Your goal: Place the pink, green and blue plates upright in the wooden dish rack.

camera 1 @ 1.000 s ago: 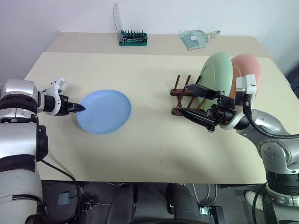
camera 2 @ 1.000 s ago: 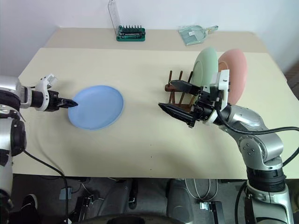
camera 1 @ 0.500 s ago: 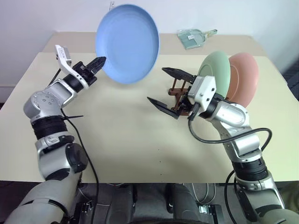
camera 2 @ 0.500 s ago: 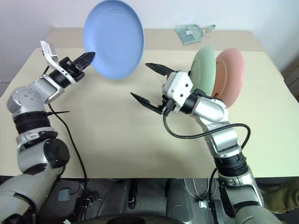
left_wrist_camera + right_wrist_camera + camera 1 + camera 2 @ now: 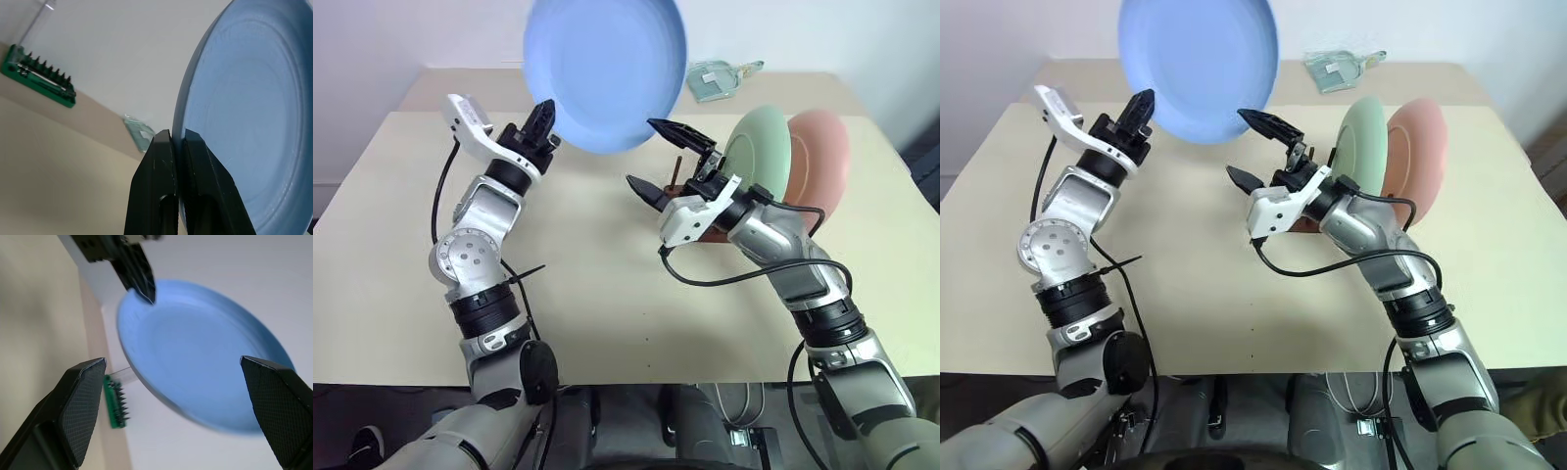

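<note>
Left hand (image 5: 546, 116) raised, pinched shut, right hand (image 5: 668, 157) spread wide

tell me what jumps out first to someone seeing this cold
The blue plate held high above the table, pinched at its rim by the shut left gripper. Just to its right the right gripper waits wide open, and behind that the green plate and pink plate stand upright.

Blue plate (image 5: 605, 70): top rim cut off by frame edge. Dish rack (image 5: 677, 186): mostly hidden behind right gripper (image 5: 664, 157).
</note>
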`<action>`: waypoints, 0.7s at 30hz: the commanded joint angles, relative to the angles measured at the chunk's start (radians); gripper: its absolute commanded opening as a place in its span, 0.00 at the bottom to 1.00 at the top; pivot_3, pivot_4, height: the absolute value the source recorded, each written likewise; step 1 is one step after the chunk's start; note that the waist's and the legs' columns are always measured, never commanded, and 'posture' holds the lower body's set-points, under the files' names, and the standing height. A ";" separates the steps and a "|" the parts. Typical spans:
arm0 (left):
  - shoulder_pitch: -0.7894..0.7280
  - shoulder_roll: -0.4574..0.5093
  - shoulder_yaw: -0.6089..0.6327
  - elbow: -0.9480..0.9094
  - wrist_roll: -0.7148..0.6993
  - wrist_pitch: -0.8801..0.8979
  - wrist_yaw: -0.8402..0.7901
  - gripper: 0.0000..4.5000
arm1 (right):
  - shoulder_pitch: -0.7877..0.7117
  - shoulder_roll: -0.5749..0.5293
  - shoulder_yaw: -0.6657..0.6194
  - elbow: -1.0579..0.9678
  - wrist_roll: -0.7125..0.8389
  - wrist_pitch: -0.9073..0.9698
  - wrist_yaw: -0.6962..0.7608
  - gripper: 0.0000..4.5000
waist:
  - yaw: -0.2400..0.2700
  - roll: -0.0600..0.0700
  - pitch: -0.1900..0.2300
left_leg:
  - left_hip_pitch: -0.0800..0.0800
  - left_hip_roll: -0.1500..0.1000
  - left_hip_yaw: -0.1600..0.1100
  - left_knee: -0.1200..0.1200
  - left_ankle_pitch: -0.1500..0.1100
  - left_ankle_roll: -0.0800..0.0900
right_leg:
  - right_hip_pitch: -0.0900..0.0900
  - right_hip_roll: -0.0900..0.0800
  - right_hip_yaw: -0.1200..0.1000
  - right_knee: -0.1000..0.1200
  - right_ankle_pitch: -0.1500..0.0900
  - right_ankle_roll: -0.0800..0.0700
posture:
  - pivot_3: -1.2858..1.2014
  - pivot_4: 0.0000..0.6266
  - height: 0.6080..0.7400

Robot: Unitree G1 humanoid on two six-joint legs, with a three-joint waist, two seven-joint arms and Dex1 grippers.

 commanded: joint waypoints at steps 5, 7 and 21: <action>0.051 -0.016 -0.093 -0.105 -0.022 -0.061 0.048 0.00 | -0.029 -0.011 0.009 0.029 -0.111 -0.010 -0.068 1.00 | 0.001 0.000 0.000 | 0.000 0.000 0.000 0.000 0.000 0.000 | 0.000 0.000 0.000 0.000 0.000 0.000 | 0.52 0.24 1.00; 0.076 -0.012 -0.121 -0.121 -0.015 -0.065 0.044 0.00 | -0.035 -0.007 0.009 0.038 -0.129 0.005 -0.076 1.00 | 0.000 0.000 0.000 | 0.000 0.000 0.000 0.000 0.000 0.000 | 0.000 0.000 0.000 0.000 0.000 0.000 | 0.52 0.24 1.00; 0.112 -0.002 -0.236 -0.164 0.013 -0.114 0.073 0.00 | -0.053 -0.006 0.023 0.053 -0.178 0.052 -0.082 0.24 | 0.000 0.000 0.000 | 0.000 0.000 0.000 0.000 0.000 0.000 | 0.001 0.000 0.000 -0.001 0.000 0.000 | 0.52 0.24 1.00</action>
